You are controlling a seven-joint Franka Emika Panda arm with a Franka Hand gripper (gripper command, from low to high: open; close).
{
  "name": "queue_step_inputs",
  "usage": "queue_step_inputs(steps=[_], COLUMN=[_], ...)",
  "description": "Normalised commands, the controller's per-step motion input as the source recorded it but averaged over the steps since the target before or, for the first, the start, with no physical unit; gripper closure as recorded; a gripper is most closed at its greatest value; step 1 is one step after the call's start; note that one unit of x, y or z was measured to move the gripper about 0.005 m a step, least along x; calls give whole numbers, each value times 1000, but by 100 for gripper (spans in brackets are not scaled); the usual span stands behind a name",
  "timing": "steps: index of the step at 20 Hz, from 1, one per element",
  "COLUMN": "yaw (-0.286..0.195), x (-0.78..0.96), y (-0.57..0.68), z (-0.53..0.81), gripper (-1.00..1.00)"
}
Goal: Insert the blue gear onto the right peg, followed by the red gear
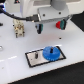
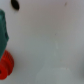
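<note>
- One blue gear [image 1: 51, 52] already lies on the grey plate [image 1: 31, 60], toward the exterior view's right end of it, apparently seated over the right peg, whose tip you can see above the hub. Judge step one done.
- One red gear [image 1: 59, 24] rests on the white table, behind the plate and toward the exterior view's right of it. So the step in hand is the second: reaching for the red gear.
- Gripper state: in the exterior view the red piece sits outside the dark finger parts; in the wrist view red [image 2: 6, 66] shows at the frame edge beside a dark green finger [image 2: 4, 30]. It looks open and empty, not yet on the red gear.
- Next move, as a judgement: bring the open gripper over the red gear and grasp it, then carry it over the blue gear, centre the red bore over the blue hub, then descend straight. The peg is thin but its tip shows above the blue gear, so take alignment off the pin.
- Risk: a tilted red gear may catch on the blue hub or teeth and shift the stack.
- Count: one blue gear, one red gear, one plate, one arm. Two pegs [image 1: 38, 56] visible, the dark pin on the bare half of the plate and the second through the blue gear's hub.
- One pale fixture block [image 1: 19, 28] stands apart on the white table [image 1: 15, 70], toward the exterior view's left.
</note>
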Motion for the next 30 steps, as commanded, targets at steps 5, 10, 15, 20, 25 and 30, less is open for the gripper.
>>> queue_step_inputs(steps=[5,10,15,20,25,30], yaw=[0,0,0,0,0,0], x=[-587,-441,-316,-304,-271,-351], y=[425,525,558,418,188,-9], z=[-51,-24,-31,-163,-374,-444], gripper=[-100,-100,-100,-100,-100,-100])
